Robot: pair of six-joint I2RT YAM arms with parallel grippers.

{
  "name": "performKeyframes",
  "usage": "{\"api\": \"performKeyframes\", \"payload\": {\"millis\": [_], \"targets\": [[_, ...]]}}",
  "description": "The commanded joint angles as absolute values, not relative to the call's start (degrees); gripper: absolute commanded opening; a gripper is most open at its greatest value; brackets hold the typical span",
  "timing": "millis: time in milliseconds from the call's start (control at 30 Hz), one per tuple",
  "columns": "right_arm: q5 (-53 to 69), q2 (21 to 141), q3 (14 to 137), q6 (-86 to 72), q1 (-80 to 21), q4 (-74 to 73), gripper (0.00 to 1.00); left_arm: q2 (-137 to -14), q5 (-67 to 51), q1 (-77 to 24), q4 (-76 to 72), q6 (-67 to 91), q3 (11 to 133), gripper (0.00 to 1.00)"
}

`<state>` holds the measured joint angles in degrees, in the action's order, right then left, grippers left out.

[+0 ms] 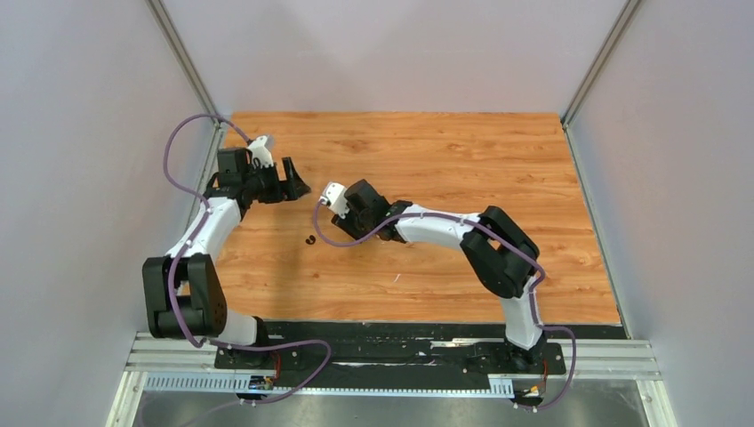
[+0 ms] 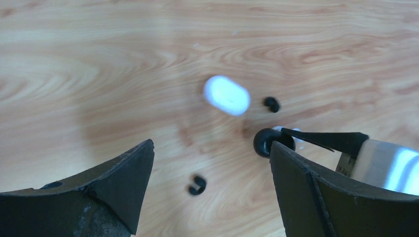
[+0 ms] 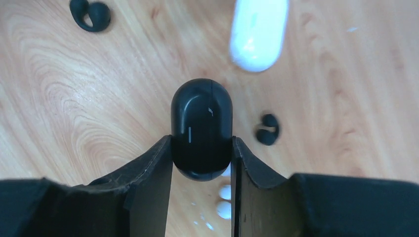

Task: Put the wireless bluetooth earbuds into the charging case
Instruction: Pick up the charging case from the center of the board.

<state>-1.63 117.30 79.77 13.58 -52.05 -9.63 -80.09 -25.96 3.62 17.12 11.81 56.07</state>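
In the right wrist view, my right gripper [image 3: 201, 140] is shut on a closed black oval charging case [image 3: 201, 126], one finger flat against each side. A closed white case [image 3: 258, 32] lies beyond it. One black earbud [image 3: 268, 129] rests just right of the black case and another [image 3: 90, 15] lies at the far left. Small white earbuds [image 3: 225, 192] show on the table between the fingers. My left gripper [image 2: 210, 145] hangs open above the table with a black earbud [image 2: 197, 185] below its gap. The black case [image 2: 267, 140] sits by its right finger.
The wooden table [image 1: 498, 160] is bounded by grey walls on both sides and a black rail at the near edge. The two wrists are close together at the table's left-centre. One black earbud [image 1: 309, 239] shows in the top view, just in front of them.
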Motion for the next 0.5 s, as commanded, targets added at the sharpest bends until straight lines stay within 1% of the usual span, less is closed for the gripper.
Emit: {"api": "performKeyframes", "payload": {"millis": [0,67,200,300,333,467], "targets": [[3.8,108.7,80.3,23.6,-47.4,-7.2,0.0,-83.9,-47.5,3.2,-1.7,17.3,55.8,0.93],[4.9,107.3,80.2,23.7,-45.3,-7.4,0.0,-85.2,-52.3,1.9,-7.6,19.0,54.7,0.91],[9.8,105.0,83.4,23.7,-39.6,-10.5,0.0,-86.6,-57.2,-1.7,-20.5,22.9,51.4,0.9],[13.7,103.1,85.5,24.7,-36.8,-12.7,0.0,-88.3,-60.3,-4.3,-31.1,28.3,50.7,0.87],[15.0,102.5,86.4,24.2,-36.1,-13.5,0.0,-88.8,-60.9,-4.9,-32.3,29.6,50.9,0.85],[20.5,102.7,92.2,25.7,-34.7,-18.2,0.0,-89.7,-61.2,-7.4,-33.1,29.4,53.6,0.85]]}}
